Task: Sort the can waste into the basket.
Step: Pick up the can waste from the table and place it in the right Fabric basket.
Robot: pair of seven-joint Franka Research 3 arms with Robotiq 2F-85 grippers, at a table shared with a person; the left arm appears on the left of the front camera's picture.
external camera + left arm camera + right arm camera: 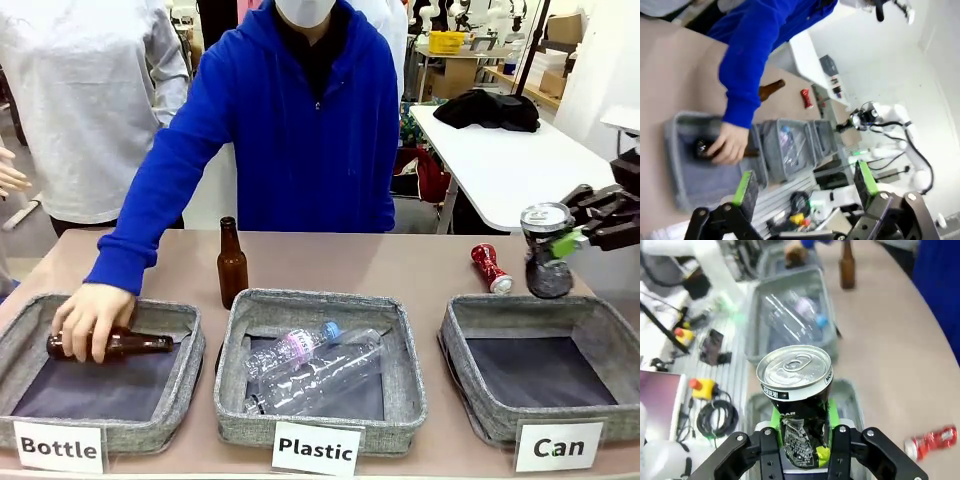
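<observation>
Tabletop point(400, 262) | right gripper point(562, 243) clamped on black can point(546, 265) | red can point(490, 268) on the table

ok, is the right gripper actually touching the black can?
Touching. The right wrist view shows the right gripper with its green pads pressed against both sides of the black can, with no gap on either side.

The right gripper point(572, 240) is holding the black can point(546, 250) upright above the Can basket point(530, 306); a person's hand point(92, 318) is gripping 1 brown bottle point(135, 345).
</observation>
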